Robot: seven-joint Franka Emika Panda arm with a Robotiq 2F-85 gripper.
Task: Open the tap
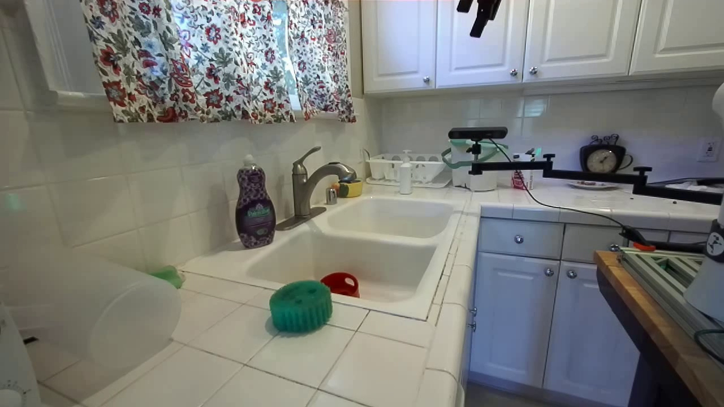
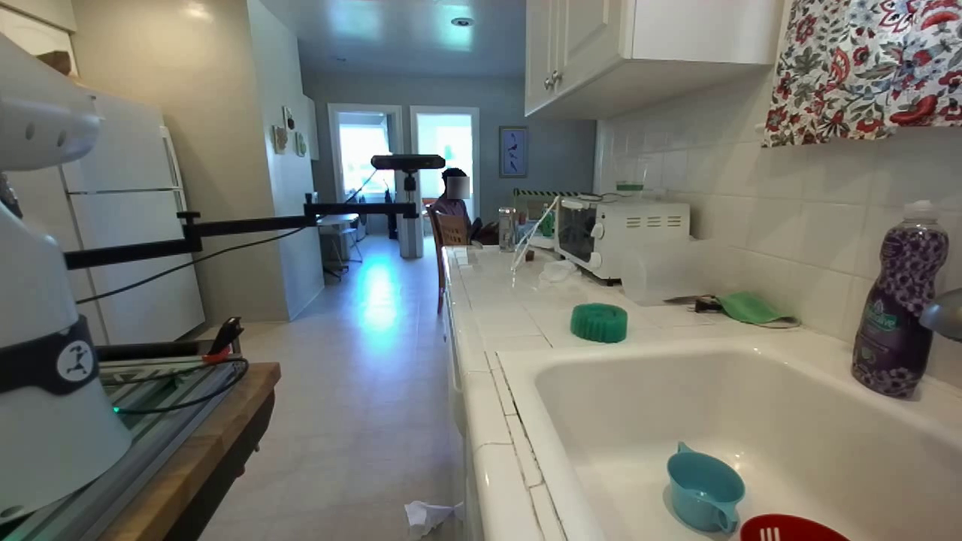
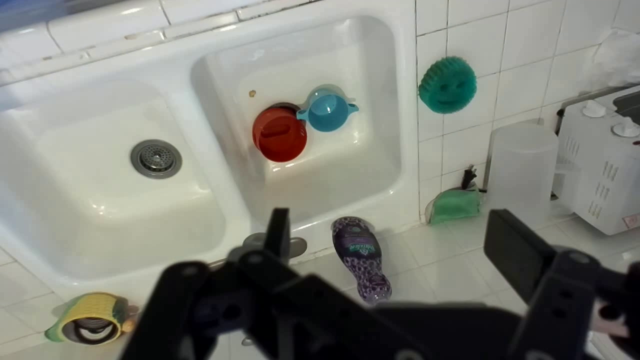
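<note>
The tap (image 1: 305, 192) is brushed grey metal with an arched spout over the double sink (image 1: 447, 271) and a single lever (image 1: 307, 159) slanting up from its top. In an exterior view only the spout's tip (image 2: 944, 314) shows at the right edge. In the wrist view the tap's base (image 3: 298, 247) shows beside my left-hand finger, and the rest is mostly hidden behind the gripper. My gripper (image 3: 397, 235) is open, with nothing between its fingers. In an exterior view a black finger of it (image 1: 481, 18) hangs at the top edge, high above the counter and apart from the tap.
A purple soap bottle (image 1: 255, 209) stands close beside the tap. A yellow pot (image 3: 90, 320) is on its other side. Red (image 3: 280, 135) and blue (image 3: 327, 112) cups lie in the sink. A green scrubber (image 1: 301, 306) sits on the counter. Curtains (image 1: 215, 62) hang above.
</note>
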